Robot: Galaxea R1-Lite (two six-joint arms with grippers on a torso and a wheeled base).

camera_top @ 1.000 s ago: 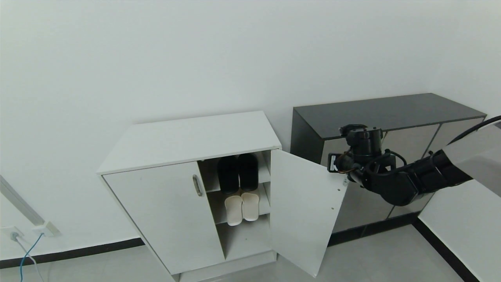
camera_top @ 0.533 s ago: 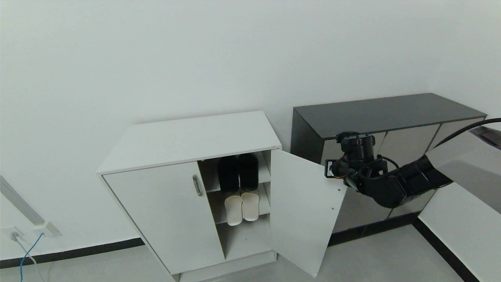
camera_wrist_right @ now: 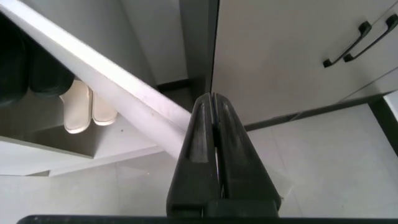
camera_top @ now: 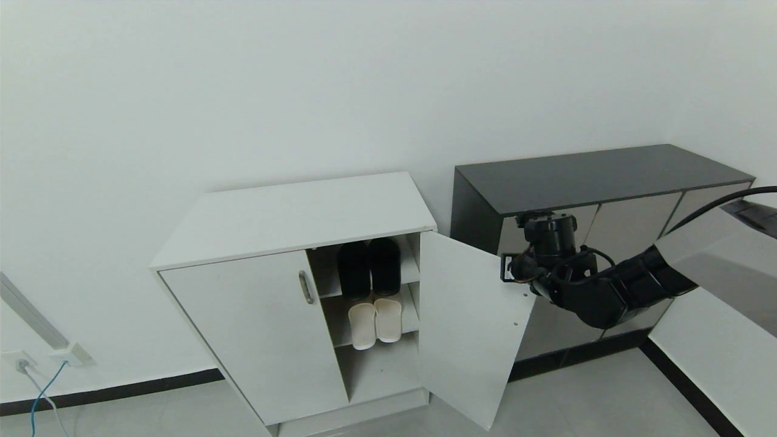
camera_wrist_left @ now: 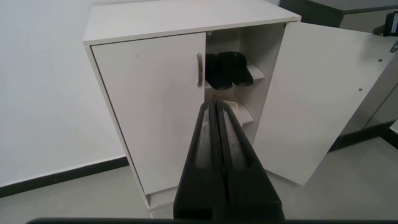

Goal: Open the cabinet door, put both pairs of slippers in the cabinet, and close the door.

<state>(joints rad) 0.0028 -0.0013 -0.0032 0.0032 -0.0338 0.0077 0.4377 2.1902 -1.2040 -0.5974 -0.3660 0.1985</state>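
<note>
Edging the right gripper (camera_top: 507,268) left and down, mid-right of frame, up against the free edge of the open cabinet door (camera_top: 470,321), jaws pinched together on nothing. Holding the left gripper (camera_wrist_left: 215,107) back, jaws closed and empty too. Seeing black slippers (camera_top: 369,267) above white slippers (camera_top: 375,320) on shelves at centre; likely starting the closing push.

Upper slippers (camera_top: 369,268) above lower slippers (camera_top: 376,321) in cabinet (camera_top: 291,218), right tool (camera_wrist_right: 212,98) at door (camera_top: 470,321) edge, sideboard (camera_top: 595,170) behind it
</note>
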